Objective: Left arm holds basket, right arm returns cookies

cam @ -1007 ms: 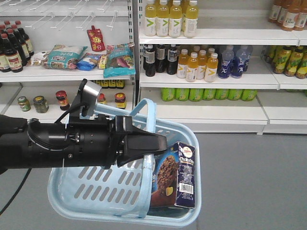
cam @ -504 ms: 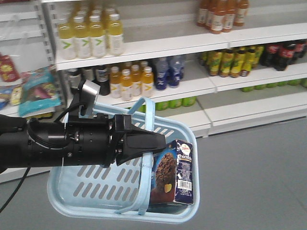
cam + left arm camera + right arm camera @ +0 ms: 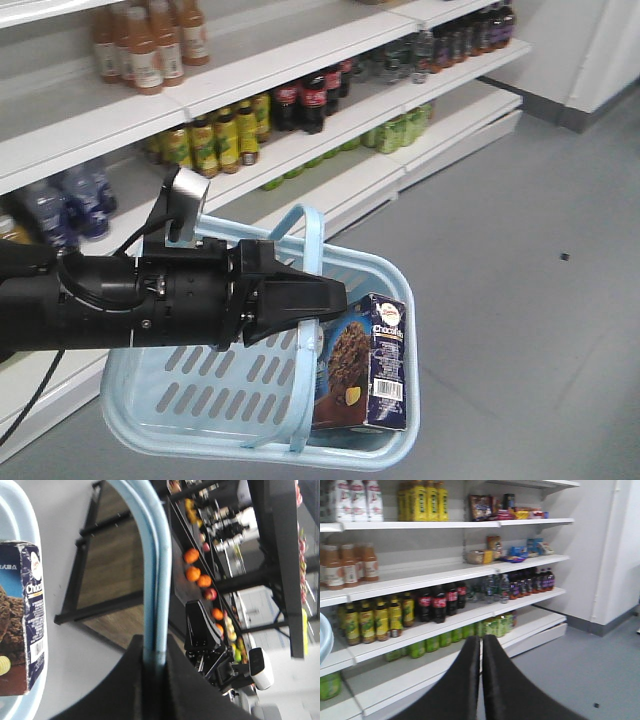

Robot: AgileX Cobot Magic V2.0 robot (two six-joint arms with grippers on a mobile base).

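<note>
Close beside shelves (image 3: 330, 45): risks swinging basket (image 3: 200, 440), hung by its handles in the clamped left end effector (image 3: 330, 300), into them. Risks toppling cookies (image 3: 365, 365), upright at basket's right end. Right end effector (image 3: 481, 645) pinched together, empty. Versus a second ago: turned rightward along the aisle; same hold on basket.

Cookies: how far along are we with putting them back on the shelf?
Done: the left gripper is clamped on the basket, holding it up. In hand: nothing; the right gripper is shut and empty, facing drink shelves. Left: the cookies stand upright inside the basket, ungrasped, so pick-up and shelving remain.
</note>
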